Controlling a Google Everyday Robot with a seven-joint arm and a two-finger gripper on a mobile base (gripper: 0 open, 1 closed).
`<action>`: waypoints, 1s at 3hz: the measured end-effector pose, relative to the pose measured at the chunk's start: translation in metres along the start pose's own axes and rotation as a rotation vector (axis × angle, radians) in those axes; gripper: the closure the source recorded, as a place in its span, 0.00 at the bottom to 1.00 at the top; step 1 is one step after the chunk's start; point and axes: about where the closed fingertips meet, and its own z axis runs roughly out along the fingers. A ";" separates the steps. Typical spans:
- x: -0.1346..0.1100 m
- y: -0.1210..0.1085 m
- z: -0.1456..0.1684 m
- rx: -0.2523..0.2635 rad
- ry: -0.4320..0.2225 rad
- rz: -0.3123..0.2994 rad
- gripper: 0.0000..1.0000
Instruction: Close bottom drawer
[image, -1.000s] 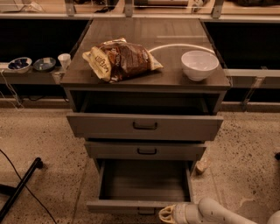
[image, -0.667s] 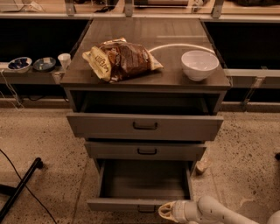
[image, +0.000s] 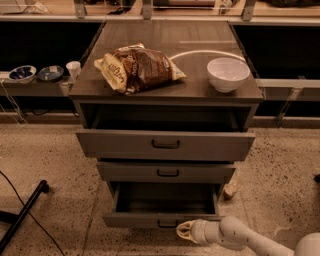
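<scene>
Half out, lowest of three: bottom drawer, front running 9 to 3 o'clock. At 4 o'clock off its handle, just beside the front: gripper, fingers apparently pressed together. Calls for pushing toward 12 o'clock; nothing between. Overhead, top drawer ajar too.

Dim warm light, perhaps overhead, pale pincer at shadowed bottom drawer

A cream-white tool hangs by the front of the grey-brown bottom drawer, over speckled beige floor.
</scene>
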 end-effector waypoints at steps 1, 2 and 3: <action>0.003 -0.004 0.000 0.011 0.012 0.000 1.00; 0.015 -0.016 -0.002 0.046 0.051 -0.001 1.00; 0.042 -0.046 -0.017 0.128 0.102 -0.041 1.00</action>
